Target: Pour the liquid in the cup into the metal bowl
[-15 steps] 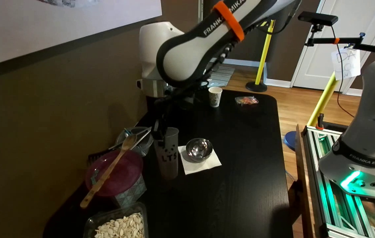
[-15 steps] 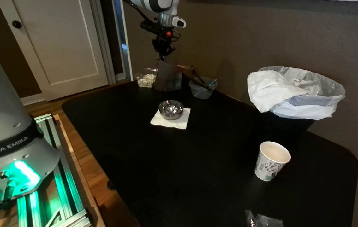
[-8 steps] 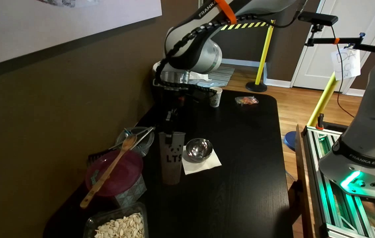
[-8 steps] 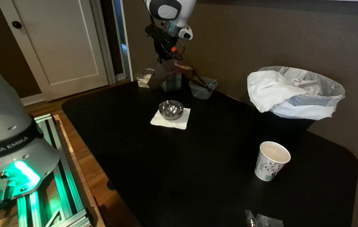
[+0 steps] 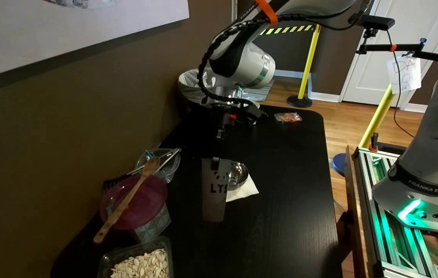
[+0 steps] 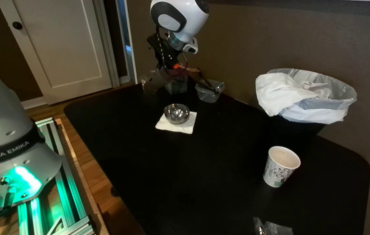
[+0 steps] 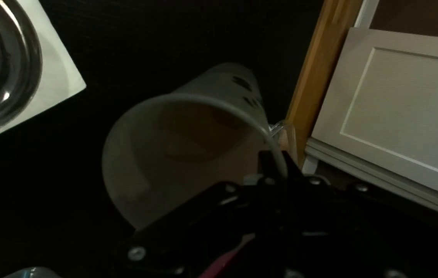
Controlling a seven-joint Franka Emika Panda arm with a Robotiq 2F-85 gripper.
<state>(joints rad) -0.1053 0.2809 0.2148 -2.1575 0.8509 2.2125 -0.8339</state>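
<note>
Gripper [image 5: 216, 164] clamped on cup [image 5: 214, 202] by its rim, prob. to leave mouth free for pouring; cup's tilted, above table [image 5: 277, 227] betw. its long edges, not yet over metal bowl [image 6: 177, 119]; napkin [image 6: 178, 129] under bowl prob. vs drips.

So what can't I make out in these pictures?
Metal bowl: cut off by the left edge in the wrist view.
Cup: rim partly hidden by the gripper in the wrist view, fullness too dim to tell.
Seed tub: cut off by the bottom edge in an exterior view.
</note>
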